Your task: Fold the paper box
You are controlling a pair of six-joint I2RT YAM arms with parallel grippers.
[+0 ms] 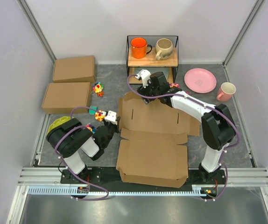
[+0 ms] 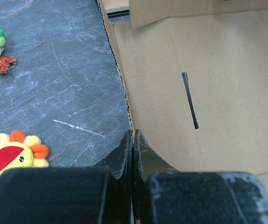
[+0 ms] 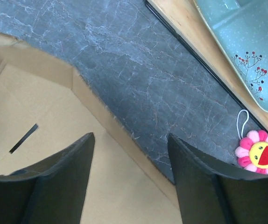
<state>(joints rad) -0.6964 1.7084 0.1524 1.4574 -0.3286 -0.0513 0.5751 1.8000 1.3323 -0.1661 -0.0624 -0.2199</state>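
Paper box mid-table, part-folded. My left gripper pinches its 9 o'clock edge, jaws tight. Right gripper wide apart, empty, over 11 o'clock flap. Step: raising walls. Next, likely: I clamp flap, fold inward.

The left arm is folded low near its base, elbow back, forearm reaching right and a little forward. The left gripper points along the table, its 2 fingers pressed together, pinching the left edge of the box between them. The right arm stretches far forward and left from its base, elbow raised, white forearm angled toward the table's middle. Its wrist bends down, so the right gripper points down at the box's far corner with both fingers spread wide and nothing between them.
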